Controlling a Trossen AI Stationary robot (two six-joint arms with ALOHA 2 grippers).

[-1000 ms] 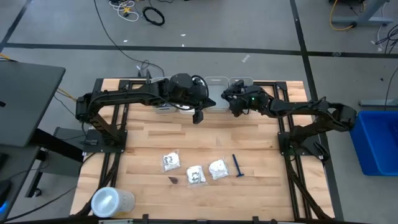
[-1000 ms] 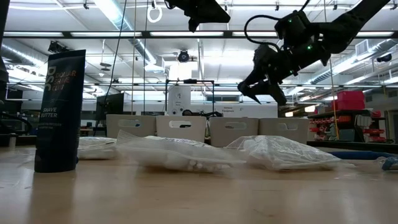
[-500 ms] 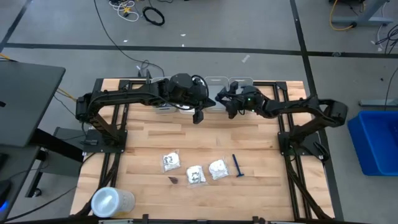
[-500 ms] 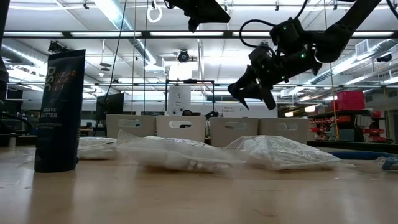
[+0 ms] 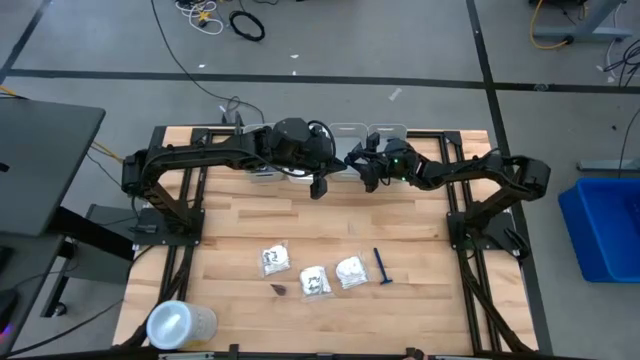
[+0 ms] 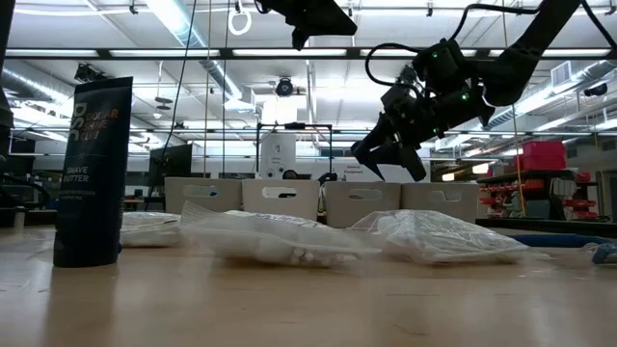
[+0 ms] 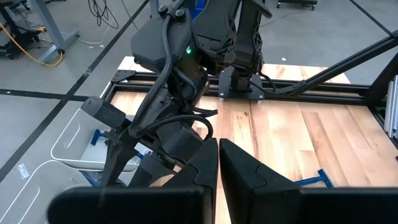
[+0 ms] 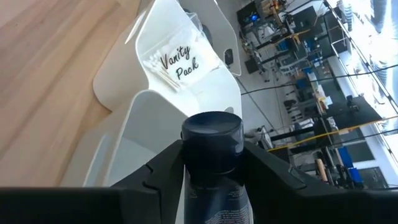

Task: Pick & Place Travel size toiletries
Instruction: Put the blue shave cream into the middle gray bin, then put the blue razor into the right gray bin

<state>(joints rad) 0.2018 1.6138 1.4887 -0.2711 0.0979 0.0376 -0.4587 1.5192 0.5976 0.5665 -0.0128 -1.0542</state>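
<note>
Holding a dark capped bottle (image 8: 211,162) between its fingers, the right gripper (image 5: 362,163) hangs at upper centre of the high view, over the white bins (image 8: 186,93). Its long axis runs along the jaws. The left gripper (image 5: 319,186), closed and empty, waits beside. The bottle's lower part is cut off.

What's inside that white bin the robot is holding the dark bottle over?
In the right wrist view, one white bin compartment holds a clear packet printed "Vanity Pack", with cotton swabs. The nearer compartment looks bare, but the dark-capped bottle in the right gripper hides part of it.
</note>
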